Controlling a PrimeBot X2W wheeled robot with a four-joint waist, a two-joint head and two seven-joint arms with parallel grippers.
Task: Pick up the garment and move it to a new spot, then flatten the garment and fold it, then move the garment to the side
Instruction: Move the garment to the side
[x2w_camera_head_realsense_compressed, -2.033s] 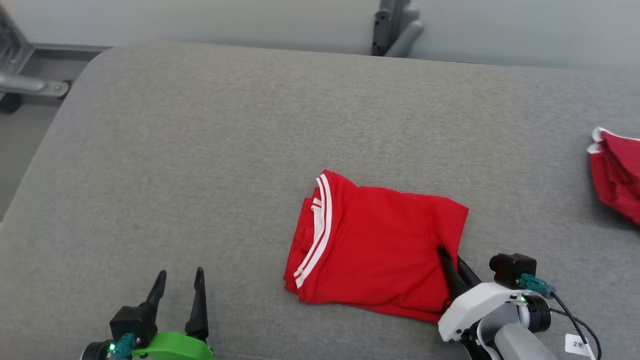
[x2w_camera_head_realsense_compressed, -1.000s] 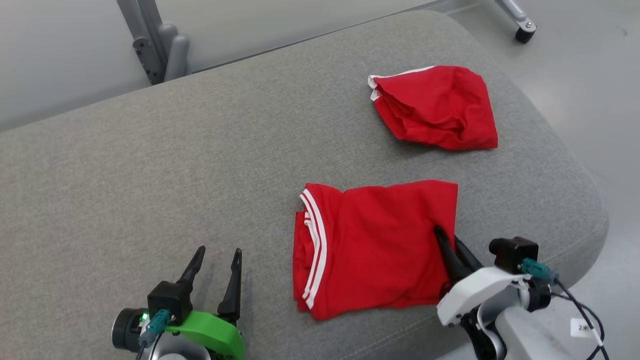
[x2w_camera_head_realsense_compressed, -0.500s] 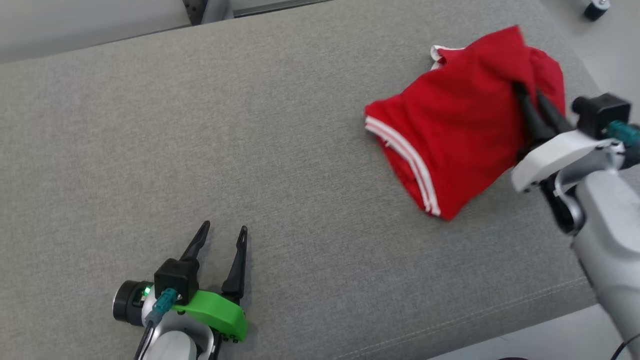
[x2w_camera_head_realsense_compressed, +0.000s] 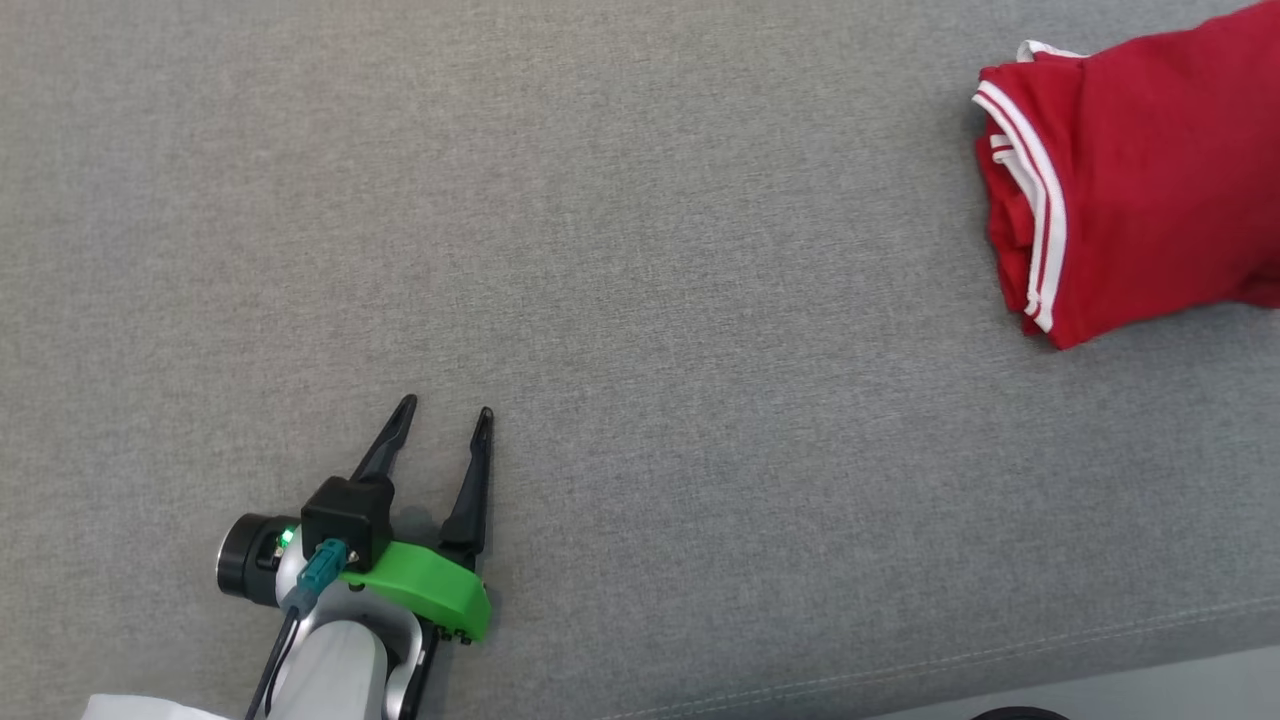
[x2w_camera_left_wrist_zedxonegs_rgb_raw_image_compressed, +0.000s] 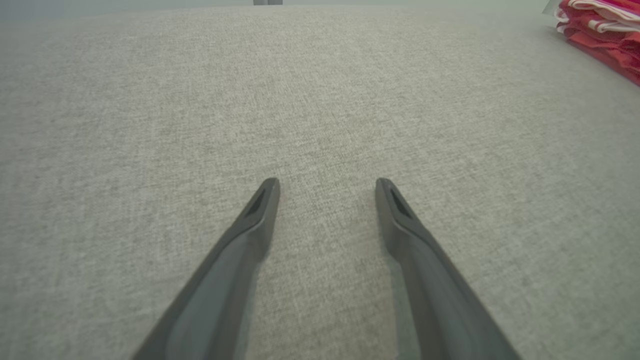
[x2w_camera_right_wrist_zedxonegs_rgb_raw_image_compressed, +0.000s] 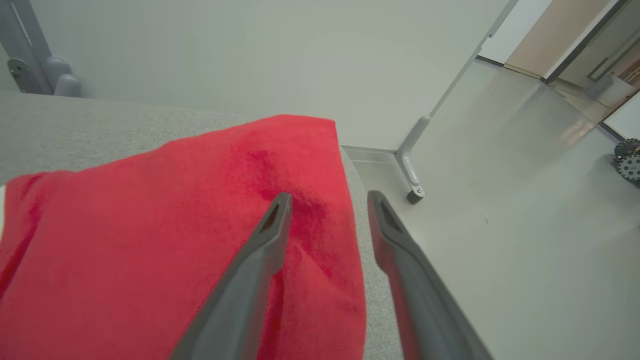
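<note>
Red folded garment (x2w_camera_head_realsense_compressed: 1150, 180) lies at the grey bench's (x2w_camera_head_realsense_compressed: 640, 250) right end. Right gripper (x2w_camera_right_wrist_zedxonegs_rgb_raw_image_compressed: 328, 196) fingers spread over its corner, nothing pinched. Left gripper (x2w_camera_head_realsense_compressed: 445, 407) likewise spread, well apart.

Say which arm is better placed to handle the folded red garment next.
Right, I'd judge. The right gripper hangs open directly over the edge of the folded red garment, near the end of the grey cushion. The left gripper is open too, but over bare cushion, well apart from the garment.
</note>
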